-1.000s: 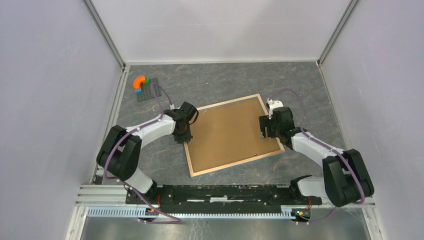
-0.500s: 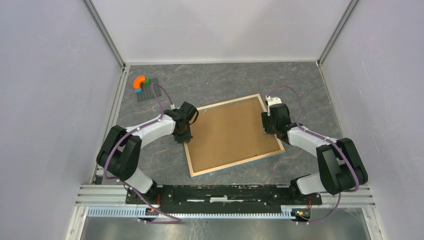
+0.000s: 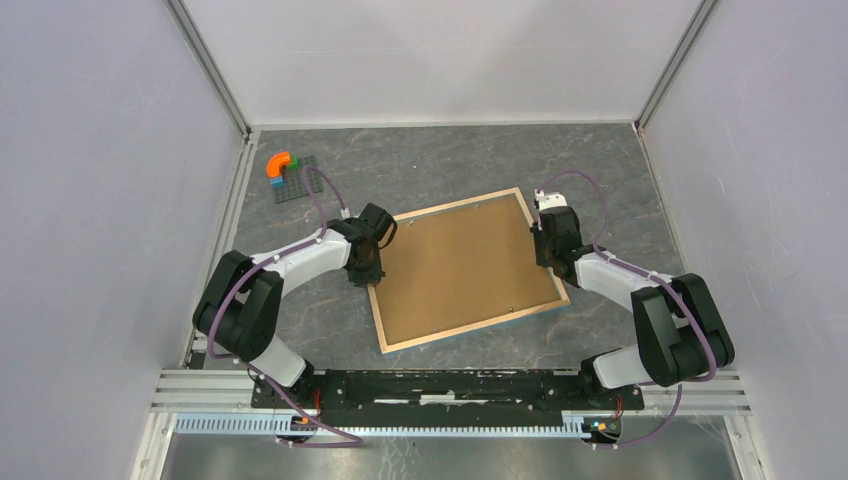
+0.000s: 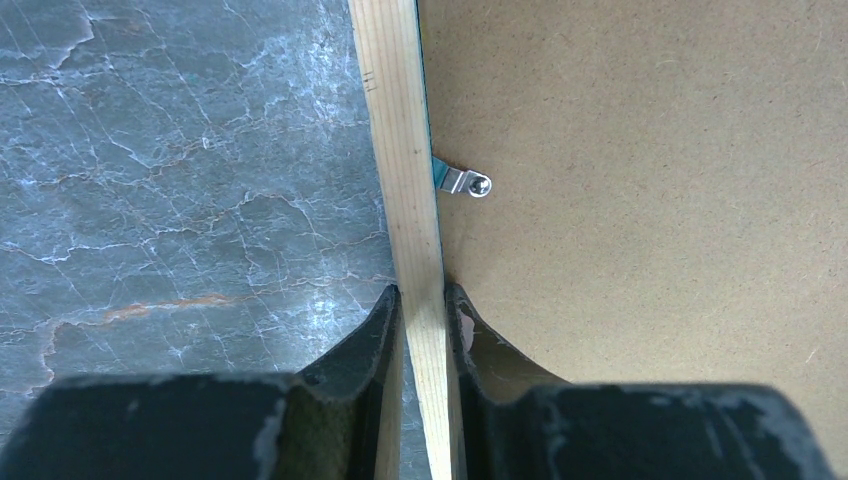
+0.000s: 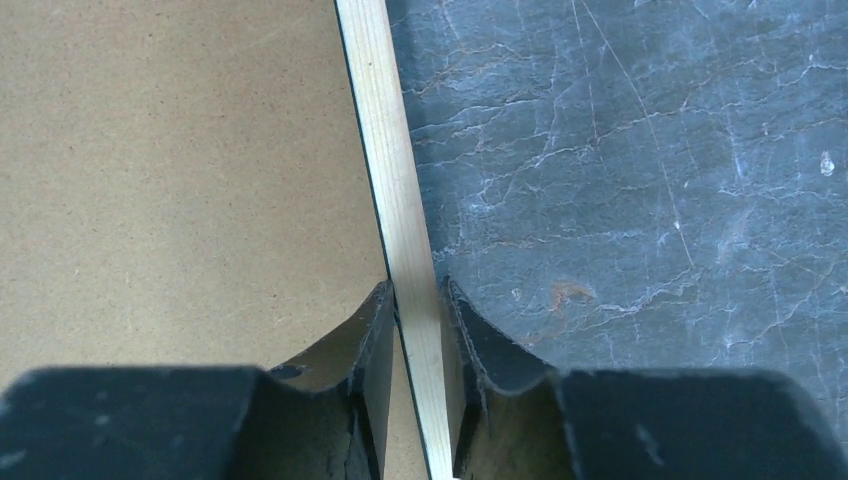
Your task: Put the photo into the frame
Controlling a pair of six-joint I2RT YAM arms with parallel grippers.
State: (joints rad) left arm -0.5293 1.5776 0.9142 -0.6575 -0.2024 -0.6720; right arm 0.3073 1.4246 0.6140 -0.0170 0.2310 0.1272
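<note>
The frame [image 3: 476, 326] lies flat on the table, its light wood back up, with the brown backing board [image 3: 460, 270] filling it. The photo is hidden. My left gripper [image 3: 368, 272] is shut on the frame's left rail; the left wrist view shows the wood rail [image 4: 400, 150] pinched between the fingers of that gripper [image 4: 421, 292], beside a small metal clip [image 4: 462, 182]. My right gripper [image 3: 545, 262] is at the right rail. In the right wrist view its fingers are on both sides of the rail [image 5: 385, 130], and this gripper [image 5: 413, 288] is still closing on it.
A dark baseplate with an orange curved block [image 3: 283, 168] sits at the back left. The grey marbled table [image 3: 450, 160] is enclosed by white walls on three sides. The arm bases stand at the near edge.
My right gripper has moved outward from over the board to the frame's right rail and is closing on it. The left gripper and the frame have stayed put.
</note>
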